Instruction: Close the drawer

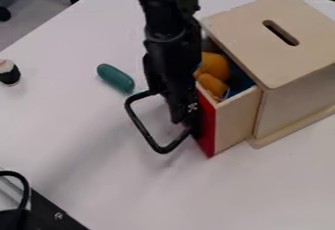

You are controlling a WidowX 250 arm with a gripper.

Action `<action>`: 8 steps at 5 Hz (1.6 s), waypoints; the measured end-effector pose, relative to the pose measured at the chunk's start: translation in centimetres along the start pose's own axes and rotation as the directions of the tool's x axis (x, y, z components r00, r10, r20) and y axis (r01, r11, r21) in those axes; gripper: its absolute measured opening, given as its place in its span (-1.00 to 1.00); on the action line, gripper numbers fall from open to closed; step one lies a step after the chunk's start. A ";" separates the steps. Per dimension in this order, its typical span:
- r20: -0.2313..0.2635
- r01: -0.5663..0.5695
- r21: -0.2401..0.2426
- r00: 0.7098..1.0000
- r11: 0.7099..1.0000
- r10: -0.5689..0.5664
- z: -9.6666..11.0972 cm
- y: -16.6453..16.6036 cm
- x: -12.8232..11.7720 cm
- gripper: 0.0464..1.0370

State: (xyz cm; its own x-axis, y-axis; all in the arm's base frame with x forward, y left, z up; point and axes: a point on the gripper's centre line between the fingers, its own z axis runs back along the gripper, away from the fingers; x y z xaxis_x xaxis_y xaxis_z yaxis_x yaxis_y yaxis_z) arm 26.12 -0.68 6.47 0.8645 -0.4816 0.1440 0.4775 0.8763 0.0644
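The gripper (186, 124) hangs low at the middle of the view, right beside the drawer's red front; whether it touches the front I cannot tell. The wooden drawer (235, 121) stands partly out of the left side of a light wooden box (268, 38) with a slot in its top. Inside the drawer lie orange items (213, 66) and something blue. The arm hides part of the red front.
A green oblong object (116, 78) lies on the white table (78, 131) left of the arm. Further left stands a small black and white item (9, 72). Black equipment (49, 209) occupies the lower left corner.
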 end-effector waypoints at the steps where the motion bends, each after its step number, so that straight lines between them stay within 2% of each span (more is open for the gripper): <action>1: 0.038 -0.002 -0.007 0.999 1.000 0.003 0.3 -0.1 2.0 0.93; 4: 0.099 -0.028 -0.032 0.995 0.999 0.031 0.4 0.2 6.0 0.93; 7: 0.113 -0.050 -0.012 0.992 0.999 0.052 0.9 0.6 6.5 0.93; 8: 0.172 -0.120 0.028 0.979 0.992 0.113 4.5 0.7 6.2 0.93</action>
State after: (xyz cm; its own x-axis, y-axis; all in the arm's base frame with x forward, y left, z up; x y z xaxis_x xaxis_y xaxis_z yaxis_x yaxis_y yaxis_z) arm 31.08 -3.01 11.83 0.8731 -0.3696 0.3178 0.3657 0.9278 0.0742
